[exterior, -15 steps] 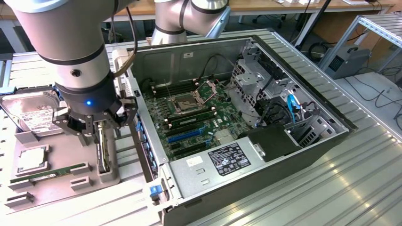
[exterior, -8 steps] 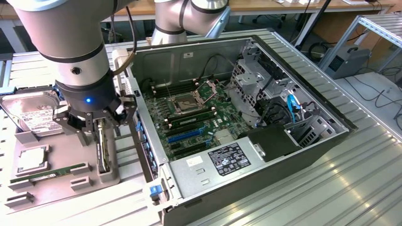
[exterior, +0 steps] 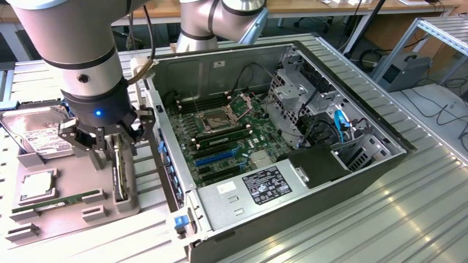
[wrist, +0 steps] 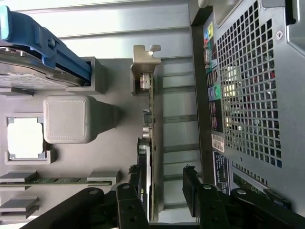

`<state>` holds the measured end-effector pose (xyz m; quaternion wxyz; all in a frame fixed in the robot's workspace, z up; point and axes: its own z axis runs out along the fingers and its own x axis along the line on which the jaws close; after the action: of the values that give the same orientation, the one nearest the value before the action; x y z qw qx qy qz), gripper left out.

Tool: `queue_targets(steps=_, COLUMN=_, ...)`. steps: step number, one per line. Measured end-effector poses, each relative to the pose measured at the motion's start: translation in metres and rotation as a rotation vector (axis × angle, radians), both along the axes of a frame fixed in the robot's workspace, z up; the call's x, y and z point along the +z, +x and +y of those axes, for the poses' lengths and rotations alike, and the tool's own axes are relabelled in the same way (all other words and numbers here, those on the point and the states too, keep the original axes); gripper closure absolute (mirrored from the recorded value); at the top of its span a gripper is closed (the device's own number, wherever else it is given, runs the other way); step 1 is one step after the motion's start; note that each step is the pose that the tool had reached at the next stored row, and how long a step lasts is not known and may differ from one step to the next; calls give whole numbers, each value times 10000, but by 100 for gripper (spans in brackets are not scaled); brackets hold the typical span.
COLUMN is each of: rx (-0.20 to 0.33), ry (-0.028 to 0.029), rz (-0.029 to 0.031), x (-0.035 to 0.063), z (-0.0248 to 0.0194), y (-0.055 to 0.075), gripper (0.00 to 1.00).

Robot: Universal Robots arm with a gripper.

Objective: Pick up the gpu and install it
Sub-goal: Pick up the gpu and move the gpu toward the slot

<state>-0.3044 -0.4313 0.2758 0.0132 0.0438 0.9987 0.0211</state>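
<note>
Gripper (wrist: 162,171) fingers stand apart, one on each side of the gpu (wrist: 149,133), and appear not to be touching it. The gpu stands on edge in a slot of the grey tray (exterior: 80,172), at the lower left of the exterior view, just beside the open computer case (exterior: 212,71). For a sound grasp, align the fingers square to the card's flat faces and clear of the metal bracket (wrist: 145,59).

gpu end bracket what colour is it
The gpu end bracket is silvery metal; the wrist view shows it best.
</note>
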Motion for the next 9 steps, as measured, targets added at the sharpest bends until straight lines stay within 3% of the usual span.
queue_targets(steps=9, rx=-174, ry=-7, rz=-1, x=-42, z=49, y=-59, gripper=52)
